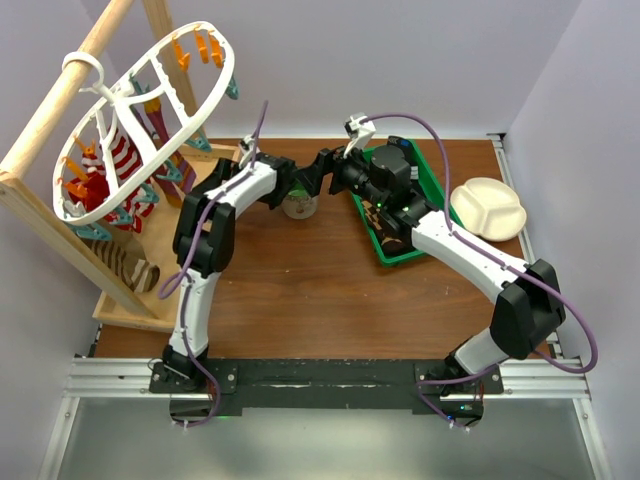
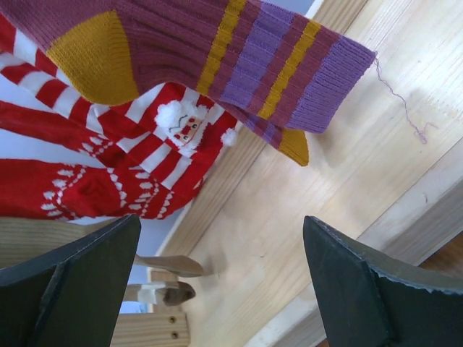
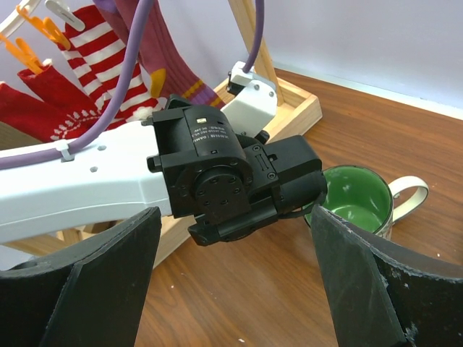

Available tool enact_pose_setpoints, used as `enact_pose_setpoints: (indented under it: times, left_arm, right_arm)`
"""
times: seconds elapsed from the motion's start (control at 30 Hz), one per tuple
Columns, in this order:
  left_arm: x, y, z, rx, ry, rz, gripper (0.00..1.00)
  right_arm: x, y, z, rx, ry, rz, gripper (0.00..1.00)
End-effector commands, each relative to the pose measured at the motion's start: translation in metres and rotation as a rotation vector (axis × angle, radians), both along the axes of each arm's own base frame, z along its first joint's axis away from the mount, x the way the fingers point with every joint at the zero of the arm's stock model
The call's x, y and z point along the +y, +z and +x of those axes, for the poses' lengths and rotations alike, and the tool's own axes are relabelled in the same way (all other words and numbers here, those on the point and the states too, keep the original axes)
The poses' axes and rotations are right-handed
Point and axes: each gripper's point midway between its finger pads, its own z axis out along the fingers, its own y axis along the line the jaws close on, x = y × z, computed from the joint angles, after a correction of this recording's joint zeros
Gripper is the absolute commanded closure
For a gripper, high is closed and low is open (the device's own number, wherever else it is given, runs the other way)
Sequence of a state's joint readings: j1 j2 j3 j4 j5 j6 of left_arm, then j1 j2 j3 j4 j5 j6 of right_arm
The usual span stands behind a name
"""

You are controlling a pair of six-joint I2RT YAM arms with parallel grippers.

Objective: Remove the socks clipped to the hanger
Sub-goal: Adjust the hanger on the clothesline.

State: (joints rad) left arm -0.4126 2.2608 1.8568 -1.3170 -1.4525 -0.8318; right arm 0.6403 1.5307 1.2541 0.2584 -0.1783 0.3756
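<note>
Honestly, left gripper (image 2: 221, 220) is spread wide, empty, facing the purple sock (image 2: 217, 50); a sloppy tug could yank the hanger (image 1: 225, 85) off the pole (image 1: 95, 45).

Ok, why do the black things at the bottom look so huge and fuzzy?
Left wrist view: fingers of the left gripper sit close to the lens, so they loom soft-edged; the wooden frame looks washed out. Right wrist view: right gripper looms likewise. Top view: even light, soft shadows.

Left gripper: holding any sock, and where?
Nothing is held. The left gripper is open, short of the purple striped sock; the right gripper is open and empty.
</note>
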Motion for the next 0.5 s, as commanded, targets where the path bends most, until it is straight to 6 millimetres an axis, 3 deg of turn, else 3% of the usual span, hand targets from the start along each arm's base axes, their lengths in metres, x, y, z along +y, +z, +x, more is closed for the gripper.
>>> enact_pose_setpoints:
  times: [0.0,0.13,0.17,0.2,0.23,0.27,0.33,0.4,0.47]
  left_arm:
    - [0.015,0.058,-0.003,-0.103,-0.010,0.189,0.00]
    - [0.018,0.048,-0.008,0.046,-0.001,0.143,0.00]
    - [0.013,0.054,0.012,-0.106,-0.046,-0.035,0.00]
    - [0.019,0.037,0.002,0.156,-0.148,0.029,0.07]
    - [0.017,0.041,0.004,0.123,-0.220,0.012,0.06]
    - [0.006,0.081,0.009,-0.123,-0.308,-0.044,0.05]
    - [0.002,0.070,-0.001,-0.039,-0.406,-0.074,0.02]
    - [-0.003,0.075,0.003,-0.111,-0.413,-0.141,0.02]
    - [0.002,0.073,0.001,-0.098,-0.391,-0.082,0.02]
  right_arm:
    - [-0.002,0.027,-0.006,-0.059,0.024,0.029,0.12]
    - [-0.003,0.029,-0.010,-0.060,0.033,0.028,0.12]
    - [-0.003,0.030,-0.010,-0.062,0.031,0.026,0.12]
    - [-0.004,0.031,-0.011,-0.064,0.031,0.025,0.12]
    - [-0.005,0.033,-0.013,-0.067,0.031,0.028,0.12]
    - [-0.006,0.033,-0.012,-0.071,0.025,0.025,0.12]
    - [-0.006,0.035,-0.013,-0.077,0.027,0.033,0.12]
    - [-0.004,0.035,-0.013,-0.073,0.036,0.037,0.12]
    - [-0.004,0.034,-0.012,-0.069,0.036,0.033,0.12]
